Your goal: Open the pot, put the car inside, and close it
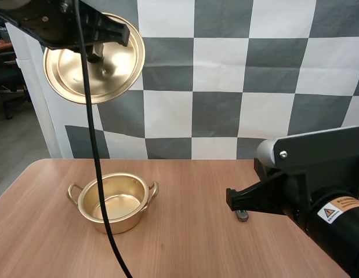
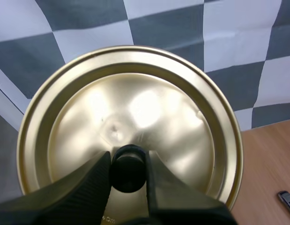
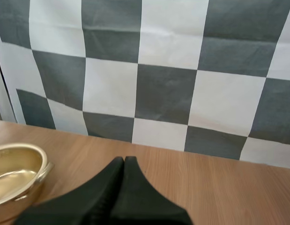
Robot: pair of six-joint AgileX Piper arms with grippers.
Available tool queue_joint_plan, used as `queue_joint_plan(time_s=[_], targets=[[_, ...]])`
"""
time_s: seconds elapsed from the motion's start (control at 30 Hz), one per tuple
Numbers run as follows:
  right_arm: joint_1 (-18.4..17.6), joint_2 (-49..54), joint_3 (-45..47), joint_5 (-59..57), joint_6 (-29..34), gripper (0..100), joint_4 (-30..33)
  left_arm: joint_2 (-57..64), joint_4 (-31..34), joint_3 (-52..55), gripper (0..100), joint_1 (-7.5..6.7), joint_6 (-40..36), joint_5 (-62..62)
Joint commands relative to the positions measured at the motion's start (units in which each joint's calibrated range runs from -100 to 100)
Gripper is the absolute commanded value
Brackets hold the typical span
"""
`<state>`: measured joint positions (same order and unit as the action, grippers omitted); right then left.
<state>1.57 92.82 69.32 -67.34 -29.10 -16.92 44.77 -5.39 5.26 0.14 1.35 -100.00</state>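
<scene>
High above the table's left side, my left gripper (image 1: pixel 95 53) is shut on the black knob (image 2: pixel 127 172) of the gold lid (image 1: pixel 112 72); its tilted top faces the high camera. In the left wrist view both fingertips (image 2: pixel 103 165) pinch the knob against the lid (image 2: pixel 135 108). The open gold pot (image 1: pixel 113 202) stands on the table, nothing visible inside it. A small grey car (image 1: pixel 242 215) lies on the table under my right arm (image 1: pixel 318 197), and also shows past the lid's edge (image 2: pixel 286 201). My right gripper (image 3: pixel 124 160) is shut on nothing, well above the table's right side.
The wooden table (image 1: pixel 185 243) has free room between the pot and the car and along its front. Its left edge runs close to the pot's left handle (image 1: pixel 73 190).
</scene>
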Motion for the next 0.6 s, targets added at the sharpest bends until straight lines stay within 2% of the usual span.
queue_joint_plan(time_s=[0.0, 0.2, 0.37, 0.43, 0.57], targets=[[-0.02, -5.61, -4.29, -4.21, 0.07, 0, 0.54, 6.55, -0.88, -0.01, 0, 0.05, -0.07, 0.0], [-0.02, -27.62, -22.77, -16.86, 0.07, 0, 4.95, 14.29, -1.16, 3.09, 0, 0.05, 0.11, 0.0], [-0.02, -45.58, -41.08, -31.96, 0.07, 0, 6.07, 19.22, -1.16, 11.89, 0, 0.05, 0.83, 0.0], [-0.02, -53.47, -48.32, -32.66, 1.22, 0, 6.07, 20.85, -1.16, 14.72, 0, 0.05, 1.48, 0.0], [-0.02, -62.88, -55.15, -32.66, 2.14, 0, 6.07, 23.23, -1.16, 16.14, 0, 0.05, 1.48, 0.0]])
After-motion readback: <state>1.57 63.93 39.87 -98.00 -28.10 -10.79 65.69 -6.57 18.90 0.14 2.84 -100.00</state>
